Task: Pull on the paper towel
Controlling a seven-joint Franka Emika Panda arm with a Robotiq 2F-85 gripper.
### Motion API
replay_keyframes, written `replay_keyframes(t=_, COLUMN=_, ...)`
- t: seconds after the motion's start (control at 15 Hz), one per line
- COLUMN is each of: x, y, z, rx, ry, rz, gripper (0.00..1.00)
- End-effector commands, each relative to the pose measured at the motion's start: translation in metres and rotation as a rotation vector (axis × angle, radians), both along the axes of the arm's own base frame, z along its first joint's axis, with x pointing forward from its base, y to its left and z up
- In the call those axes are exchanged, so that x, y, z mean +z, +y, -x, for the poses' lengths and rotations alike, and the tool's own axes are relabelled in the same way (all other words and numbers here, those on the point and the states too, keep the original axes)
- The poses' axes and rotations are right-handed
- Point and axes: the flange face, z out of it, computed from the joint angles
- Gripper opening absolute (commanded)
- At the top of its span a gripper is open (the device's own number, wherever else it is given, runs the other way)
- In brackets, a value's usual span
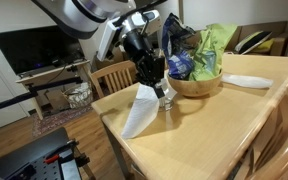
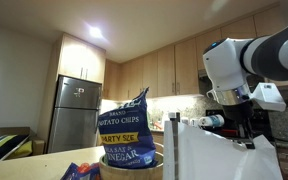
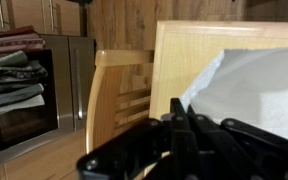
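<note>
The paper towel shows as a long white sheet [image 1: 137, 112] running from my gripper down onto the wooden table [image 1: 204, 130]. In an exterior view it is a broad white sheet [image 2: 222, 152] beside a narrow white upright [image 2: 173, 145]. The roll itself is mostly hidden behind my gripper. My gripper [image 1: 152, 78] hangs over the table's far left part, left of the bowl. It also shows in an exterior view [image 2: 246, 128]. In the wrist view the black fingers [image 3: 180, 118] are pressed together with the white sheet [image 3: 254, 90] at their right side.
A wooden bowl [image 1: 196, 84] holding chip bags [image 1: 212, 48] stands right of the gripper; a blue potato chips bag [image 2: 124, 125] shows too. A crumpled white bag or sheet lies further right. A wooden chair [image 1: 112, 76] stands at the table's edge [image 3: 119, 90].
</note>
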Motion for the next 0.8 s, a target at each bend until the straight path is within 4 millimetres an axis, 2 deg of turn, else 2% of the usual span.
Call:
replay_keyframes(t=0.0, x=0.01, y=-0.003, z=0.002, rx=0.009, ry=-0.02, rz=-0.013, gripper=0.0)
replay_keyframes(t=0.07, x=0.013, y=-0.002, z=0.002, rx=0.009, ry=-0.024, rz=-0.013, gripper=0.0)
replay_keyframes(t=0.13, x=0.015, y=-0.002, z=0.002, rx=0.012, ry=-0.025, rz=-0.004, gripper=0.11)
replay_keyframes(t=0.2, x=0.017, y=-0.002, z=0.002, rx=0.009, ry=-0.026, rz=-0.007, gripper=0.27)
replay_keyframes(t=0.53, x=0.027, y=0.0, z=0.002, rx=0.016, ry=-0.045, rz=-0.003, gripper=0.63)
replay_keyframes(t=0.73, x=0.041, y=0.007, z=0.005, rx=0.038, ry=-0.064, rz=-0.016, gripper=0.87)
